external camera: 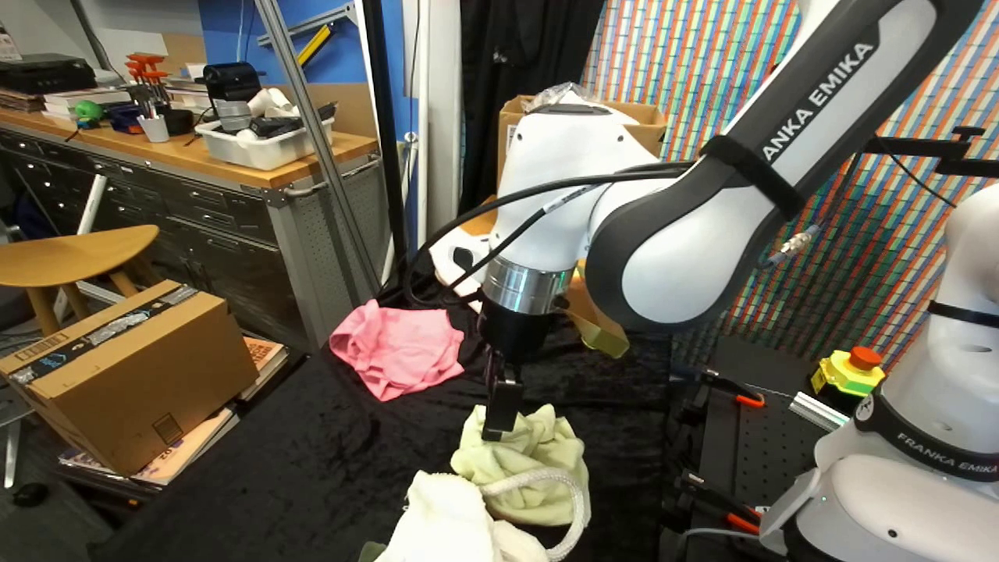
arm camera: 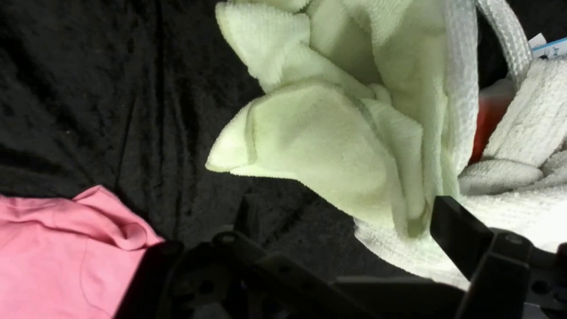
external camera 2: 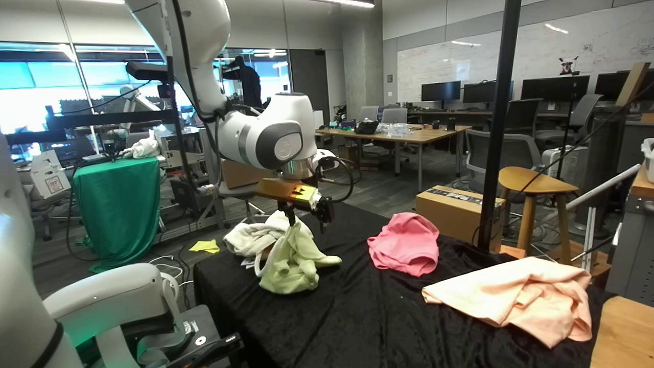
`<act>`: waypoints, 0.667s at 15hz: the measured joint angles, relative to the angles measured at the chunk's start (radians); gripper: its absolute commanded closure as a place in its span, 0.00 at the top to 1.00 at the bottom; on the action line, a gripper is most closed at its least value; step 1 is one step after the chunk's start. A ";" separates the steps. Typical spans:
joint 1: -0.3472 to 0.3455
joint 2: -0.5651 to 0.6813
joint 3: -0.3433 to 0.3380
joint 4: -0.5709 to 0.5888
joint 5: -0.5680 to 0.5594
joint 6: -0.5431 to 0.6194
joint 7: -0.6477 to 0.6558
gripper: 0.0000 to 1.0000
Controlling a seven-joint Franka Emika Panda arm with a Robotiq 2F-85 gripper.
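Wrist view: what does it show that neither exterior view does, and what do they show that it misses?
Only in the wrist view: a label's blue edge, near the white rope loop.
Only in the exterior views: the robot arm, cardboard box and stool in both, and the peach cloth in an exterior view.
In all three: the open gripper, green cloth, pink cloth, white cloth, that rope loop and the black table cover.

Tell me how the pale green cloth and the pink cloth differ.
Surface: the green cloth looks fuzzy; the pink cloth looks smoother. Pose: the green cloth bunches up into a peak; the pink cloth lies flatter. Place: the green cloth is right by the open gripper; the pink cloth lies farther from it. Both are rumpled and rest on the black cover.
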 measured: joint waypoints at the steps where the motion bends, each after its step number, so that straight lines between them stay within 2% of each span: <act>1: -0.001 -0.011 -0.003 0.002 0.000 0.000 0.004 1.00; 6: -0.003 -0.035 -0.039 0.047 -0.040 -0.017 0.068 1.00; 10: -0.016 -0.021 -0.092 0.168 -0.126 -0.156 0.122 1.00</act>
